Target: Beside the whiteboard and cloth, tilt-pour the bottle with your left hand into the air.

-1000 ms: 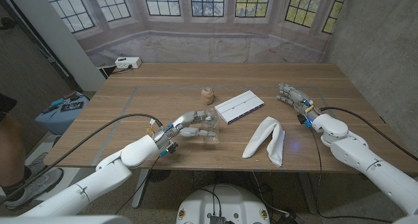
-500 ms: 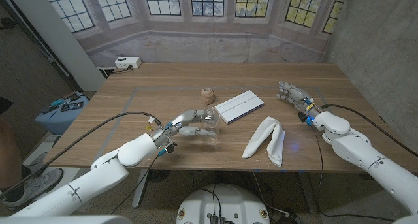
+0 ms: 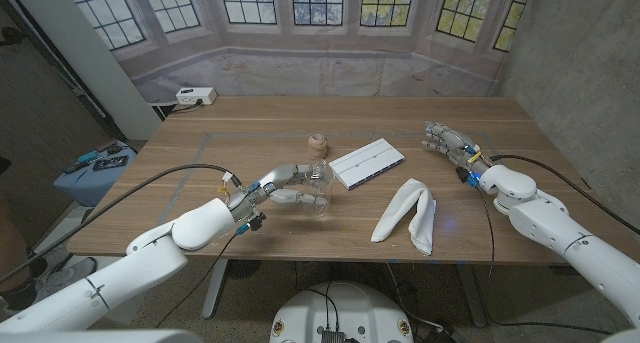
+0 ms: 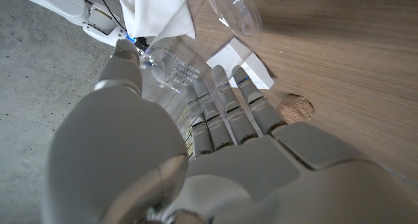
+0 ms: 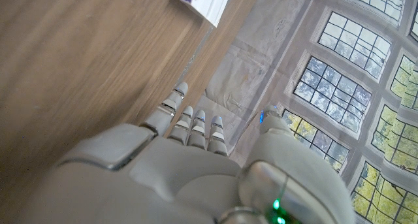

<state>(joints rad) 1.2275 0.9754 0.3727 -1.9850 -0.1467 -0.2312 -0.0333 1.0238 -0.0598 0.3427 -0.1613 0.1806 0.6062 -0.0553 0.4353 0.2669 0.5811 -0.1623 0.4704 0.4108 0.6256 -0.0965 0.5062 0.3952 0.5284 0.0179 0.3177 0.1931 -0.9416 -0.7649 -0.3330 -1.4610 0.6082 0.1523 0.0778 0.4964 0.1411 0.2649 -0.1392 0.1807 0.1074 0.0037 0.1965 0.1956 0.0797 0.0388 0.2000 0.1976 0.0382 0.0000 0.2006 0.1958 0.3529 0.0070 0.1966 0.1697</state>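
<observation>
Clear plastic bottle (image 3: 312, 188) sits in your left hand (image 3: 283, 187), near bench centre and just left of it in the head view. The fingers wrap round its body from the far side and the thumb lies across the other; the hand is closed on it, not spread. The bottle looks raised off the wooden bench (image 3: 250, 133), though I cannot tell for certain whether its lower edge touches. Its long axis runs roughly from 6 o'clock towards 12 o'clock, across the hand, neither end pointing at the whiteboard (image 3: 367, 163), which lies just beyond at 2 o'clock. In the left wrist view the bottle (image 4: 196, 48) shows a round clear end (image 4: 236, 10) past the fingers (image 4: 222, 100); whether that is mouth or base I cannot say. The white cloth (image 3: 408, 215) lies at 3 o'clock from the bottle, near but apart. A small brown knob-like object (image 3: 317, 144) sits at 12 o'clock, just beyond the hand. Your right hand (image 3: 447, 143) is well apart at the far right, fingers extended, holding nothing. Judgement: the grasp is made; the pour turns on rolling the wrist so the free end dips, keeping it short of the whiteboard.
</observation>
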